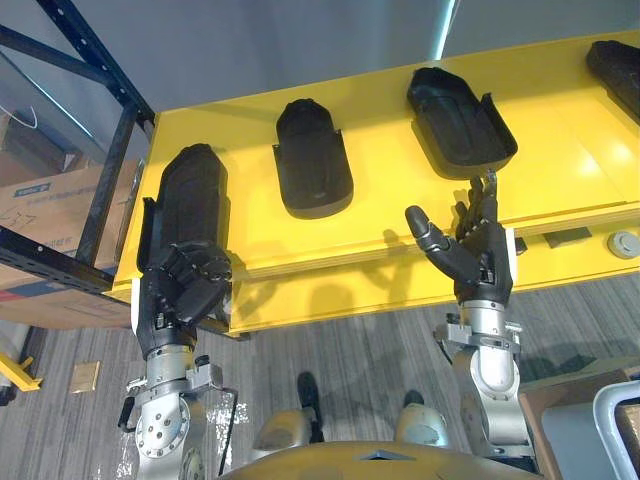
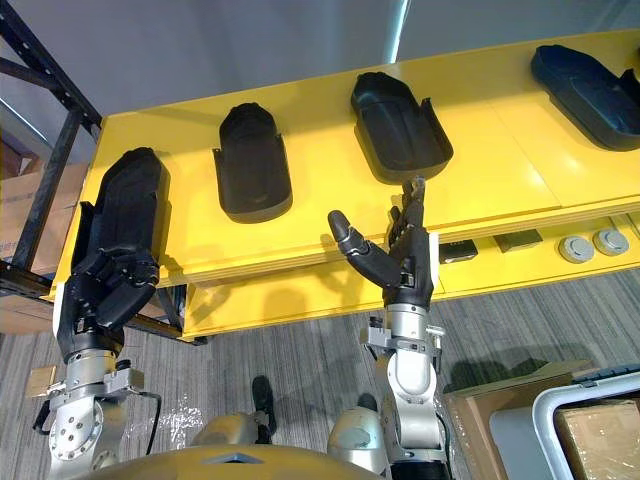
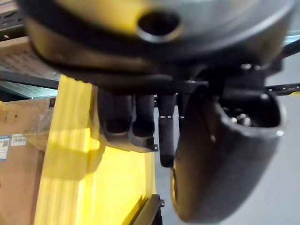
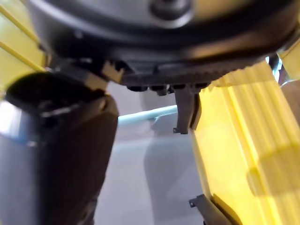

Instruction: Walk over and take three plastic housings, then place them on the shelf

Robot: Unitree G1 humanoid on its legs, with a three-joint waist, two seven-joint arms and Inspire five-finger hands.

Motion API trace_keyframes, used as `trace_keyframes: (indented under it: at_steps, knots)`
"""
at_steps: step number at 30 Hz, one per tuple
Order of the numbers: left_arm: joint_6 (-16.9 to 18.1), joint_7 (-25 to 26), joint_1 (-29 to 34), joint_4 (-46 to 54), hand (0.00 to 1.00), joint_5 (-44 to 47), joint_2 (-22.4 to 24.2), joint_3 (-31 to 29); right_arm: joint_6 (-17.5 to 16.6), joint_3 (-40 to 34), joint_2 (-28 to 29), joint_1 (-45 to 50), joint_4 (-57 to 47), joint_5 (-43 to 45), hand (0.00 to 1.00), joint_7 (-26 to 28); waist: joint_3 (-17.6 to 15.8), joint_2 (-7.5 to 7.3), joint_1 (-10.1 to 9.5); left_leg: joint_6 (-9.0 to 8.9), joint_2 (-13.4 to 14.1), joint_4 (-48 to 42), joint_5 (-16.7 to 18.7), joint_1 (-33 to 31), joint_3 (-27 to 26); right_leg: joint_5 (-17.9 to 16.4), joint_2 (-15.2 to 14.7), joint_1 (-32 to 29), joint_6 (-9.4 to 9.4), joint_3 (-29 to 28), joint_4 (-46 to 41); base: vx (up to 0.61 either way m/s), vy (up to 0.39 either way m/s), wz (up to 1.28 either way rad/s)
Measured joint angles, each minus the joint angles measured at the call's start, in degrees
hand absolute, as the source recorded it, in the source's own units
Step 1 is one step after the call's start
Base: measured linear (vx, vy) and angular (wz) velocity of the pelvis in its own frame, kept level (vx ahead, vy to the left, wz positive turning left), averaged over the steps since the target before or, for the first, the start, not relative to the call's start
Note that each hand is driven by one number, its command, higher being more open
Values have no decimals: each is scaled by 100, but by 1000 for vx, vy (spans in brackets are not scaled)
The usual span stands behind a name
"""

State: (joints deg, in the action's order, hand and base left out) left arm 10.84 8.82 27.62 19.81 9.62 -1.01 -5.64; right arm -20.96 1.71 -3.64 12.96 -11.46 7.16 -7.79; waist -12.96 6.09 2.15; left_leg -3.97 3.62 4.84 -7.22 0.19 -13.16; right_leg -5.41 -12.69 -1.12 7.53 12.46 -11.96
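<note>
4 housings (image 1: pixel 313 160) lie in a row across the table (image 1: pixel 560 150), a rack (image 1: pixel 108 180) standing left of it.

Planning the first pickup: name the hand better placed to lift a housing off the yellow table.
Left. Left hand curls over the near end of the leftmost housing; right hand is open near the third housing.

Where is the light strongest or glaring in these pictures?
Left eye view: a bright strip glares at the top; the leftmost housing has a soft sheen. Left wrist view: a brighter patch lies on the yellow table.
</note>
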Motion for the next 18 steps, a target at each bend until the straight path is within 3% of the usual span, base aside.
trace_keyframes:
  at_steps: [18]
  knots:
    - [32, 674, -763, -1139, 0, -93, 0, -377, 0, -242, -84, 38, -73, 60, 100, 277, 2, 157, 234, -11, 1, -2, 14, 0, -232, -110, -11, -317, -19, -297, -314, -8, 9, -7]
